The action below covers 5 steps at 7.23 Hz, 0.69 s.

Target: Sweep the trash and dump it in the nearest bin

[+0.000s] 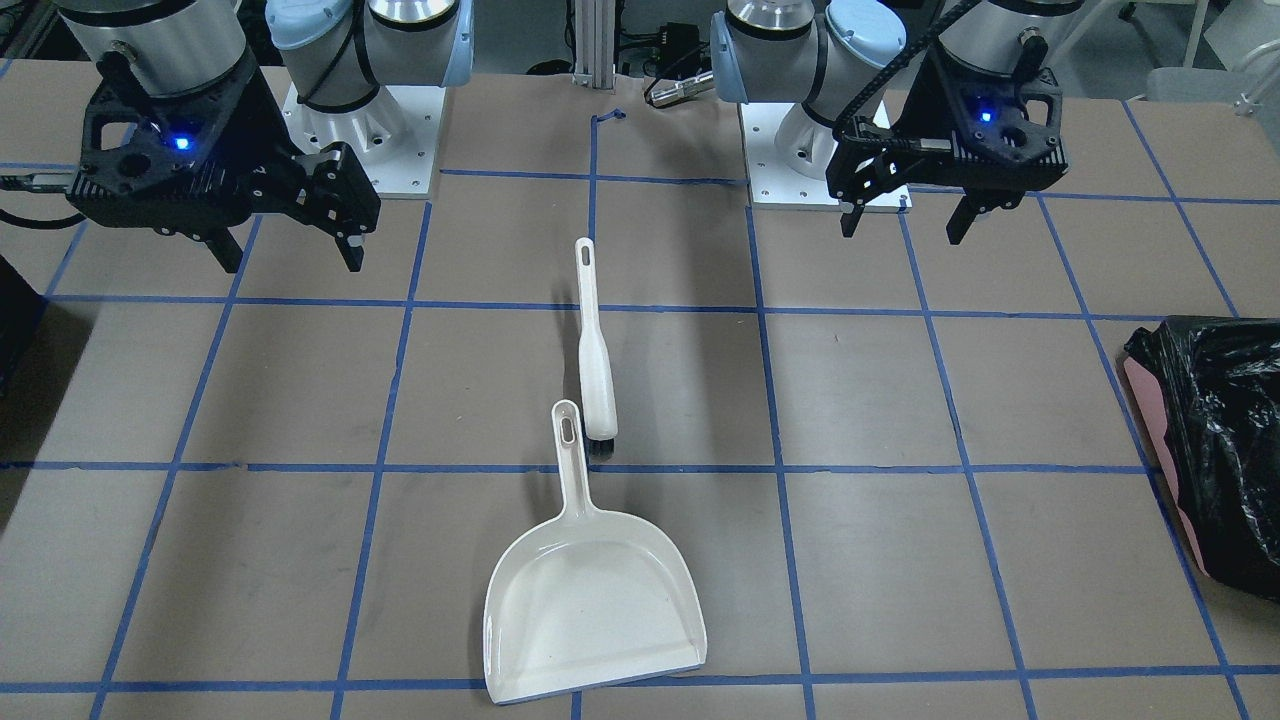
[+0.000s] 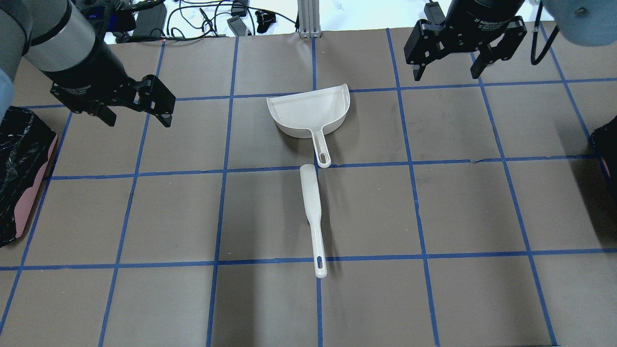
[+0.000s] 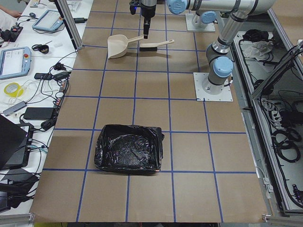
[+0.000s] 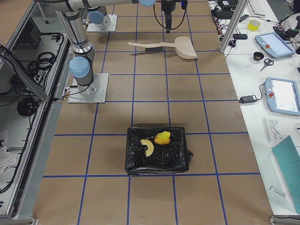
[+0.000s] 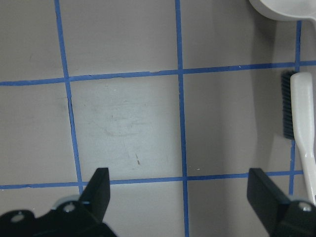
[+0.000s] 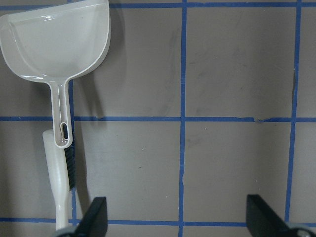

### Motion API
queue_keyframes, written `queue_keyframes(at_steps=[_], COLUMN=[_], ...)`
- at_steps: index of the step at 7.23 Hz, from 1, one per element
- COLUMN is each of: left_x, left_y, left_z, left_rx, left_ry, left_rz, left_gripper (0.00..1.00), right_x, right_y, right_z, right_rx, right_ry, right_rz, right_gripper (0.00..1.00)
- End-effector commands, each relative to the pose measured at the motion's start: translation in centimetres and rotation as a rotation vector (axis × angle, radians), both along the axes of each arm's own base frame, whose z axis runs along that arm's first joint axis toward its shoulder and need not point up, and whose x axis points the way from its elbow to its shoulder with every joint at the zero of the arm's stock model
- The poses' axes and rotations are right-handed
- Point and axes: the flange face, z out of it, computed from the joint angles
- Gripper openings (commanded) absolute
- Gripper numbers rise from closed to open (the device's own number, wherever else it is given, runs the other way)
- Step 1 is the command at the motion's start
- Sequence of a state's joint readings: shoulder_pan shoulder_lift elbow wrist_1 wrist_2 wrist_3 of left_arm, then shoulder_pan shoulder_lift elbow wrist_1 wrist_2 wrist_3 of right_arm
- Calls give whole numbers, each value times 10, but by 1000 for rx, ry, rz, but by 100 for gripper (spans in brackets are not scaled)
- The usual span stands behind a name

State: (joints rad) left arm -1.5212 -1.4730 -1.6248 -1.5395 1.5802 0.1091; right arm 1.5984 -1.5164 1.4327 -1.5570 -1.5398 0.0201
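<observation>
**Trash: two pieces seen, both lying in the dark bin (image 4: 157, 169) at the robot's right end; grippers empty.**

Overhead, left to right: left gripper (image 2: 138, 119), jaws spread, holding nothing, hovering above the table (image 2: 458, 217). Mid-table, white dustpan (image 2: 308, 111) and brush (image 2: 311, 197), the pan's handle tip just beside the brush head, neither one touched. Right gripper (image 2: 445, 74), jaws likewise apart and bare. The bin is a sliver at the far right edge. The right side view shows a pale curved slice (image 4: 148, 147) and a yellow-orange piece (image 4: 162, 137) in it, side by side; no third piece is seen. Both lie well apart from either gripper, nearer the right one. Judged light, soft and apt to roll: swept, not pinched. The stiff brush is best taken by its slim handle.
</observation>
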Motion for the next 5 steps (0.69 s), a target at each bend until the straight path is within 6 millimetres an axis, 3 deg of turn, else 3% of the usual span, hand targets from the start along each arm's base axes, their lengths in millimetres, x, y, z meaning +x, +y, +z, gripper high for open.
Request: queue_keyframes(at_steps=[1, 5], left_x=[0, 0], left_y=[0, 0], left_z=[-2, -2], left_rx=[3, 1], left_ry=[-4, 0], left_rz=[0, 1], left_gripper=[100, 100], right_x=[0, 0], right_y=[0, 0], right_z=[0, 0], right_rx=[-1, -1], right_ry=[-1, -1], right_rz=[0, 0], right_gripper=[100, 100])
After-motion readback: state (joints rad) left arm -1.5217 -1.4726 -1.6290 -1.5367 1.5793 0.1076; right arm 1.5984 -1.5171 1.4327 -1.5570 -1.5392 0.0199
